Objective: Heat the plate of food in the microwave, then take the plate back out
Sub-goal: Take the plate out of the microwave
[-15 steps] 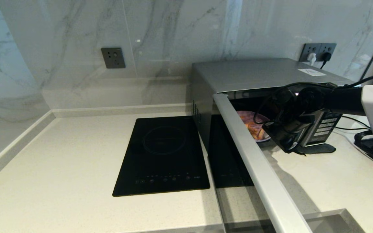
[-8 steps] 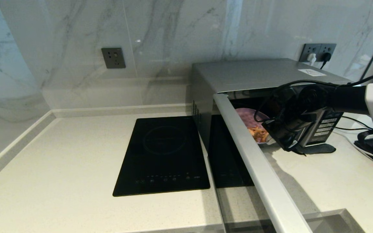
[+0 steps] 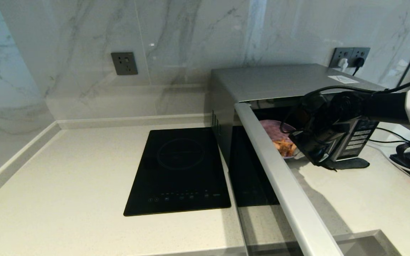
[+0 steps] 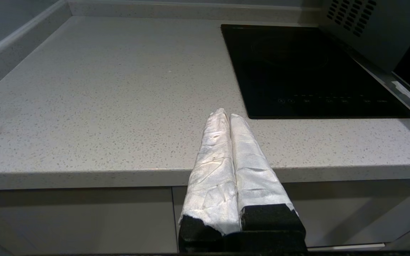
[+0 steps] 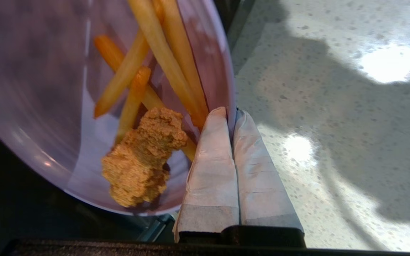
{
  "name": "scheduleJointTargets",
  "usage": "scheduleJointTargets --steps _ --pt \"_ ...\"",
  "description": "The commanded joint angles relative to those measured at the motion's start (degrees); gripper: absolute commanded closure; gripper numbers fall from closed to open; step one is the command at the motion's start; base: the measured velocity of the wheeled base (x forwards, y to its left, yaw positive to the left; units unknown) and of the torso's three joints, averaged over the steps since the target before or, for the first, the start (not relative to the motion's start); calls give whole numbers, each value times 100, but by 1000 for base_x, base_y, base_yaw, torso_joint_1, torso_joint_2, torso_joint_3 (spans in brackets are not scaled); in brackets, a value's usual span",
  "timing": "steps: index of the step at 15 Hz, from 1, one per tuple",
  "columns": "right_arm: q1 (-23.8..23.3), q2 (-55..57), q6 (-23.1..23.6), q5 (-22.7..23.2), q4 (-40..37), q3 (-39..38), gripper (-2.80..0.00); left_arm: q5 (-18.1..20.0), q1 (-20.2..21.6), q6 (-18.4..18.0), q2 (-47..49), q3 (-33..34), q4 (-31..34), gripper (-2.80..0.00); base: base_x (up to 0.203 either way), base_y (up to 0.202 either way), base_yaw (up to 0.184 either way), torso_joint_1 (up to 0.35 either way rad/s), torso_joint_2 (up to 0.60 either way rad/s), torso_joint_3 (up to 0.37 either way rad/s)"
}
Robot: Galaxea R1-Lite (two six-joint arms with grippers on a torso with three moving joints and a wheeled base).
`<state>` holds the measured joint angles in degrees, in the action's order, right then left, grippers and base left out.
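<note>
right gripper (image 5: 230, 115) clenched on the near rim of the plate of food (image 5: 59, 106), at the open mouth of the microwave (image 3: 283, 83). plate reaching inward from the fingertips, food just beside them. pull straight out toward the counter. left gripper (image 4: 225, 117) closed, parked well apart.

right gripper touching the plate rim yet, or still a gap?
Touching. The right wrist view shows the right gripper shut on the rim of the plate of food, one finger inside the rim, the other outside, no gap.
</note>
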<state>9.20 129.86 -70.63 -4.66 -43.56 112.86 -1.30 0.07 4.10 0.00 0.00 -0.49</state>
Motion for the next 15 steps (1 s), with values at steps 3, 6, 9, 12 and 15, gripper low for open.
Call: scheduleJointTargets --steps 3,6,9,12,15 --pt "-15 -223 -45 0 5 -118 0 -2 1 3 9 0 -4 0 0 0 0 0 0 0" --pt "-21 -417 -47 8 5 -238 0 -2 1 3 9 0 -4 0 0 0 0 0 0 0" --pt "-24 -591 -47 42 5 -351 0 -2 1 3 9 0 -4 0 0 0 0 0 0 0" --pt "-57 -752 -56 61 5 -510 0 -2 1 3 9 0 -4 0 0 0 0 0 0 0" --pt "-76 -1074 -56 90 6 -921 0 -2 1 3 9 0 -4 0 0 0 0 0 0 0"
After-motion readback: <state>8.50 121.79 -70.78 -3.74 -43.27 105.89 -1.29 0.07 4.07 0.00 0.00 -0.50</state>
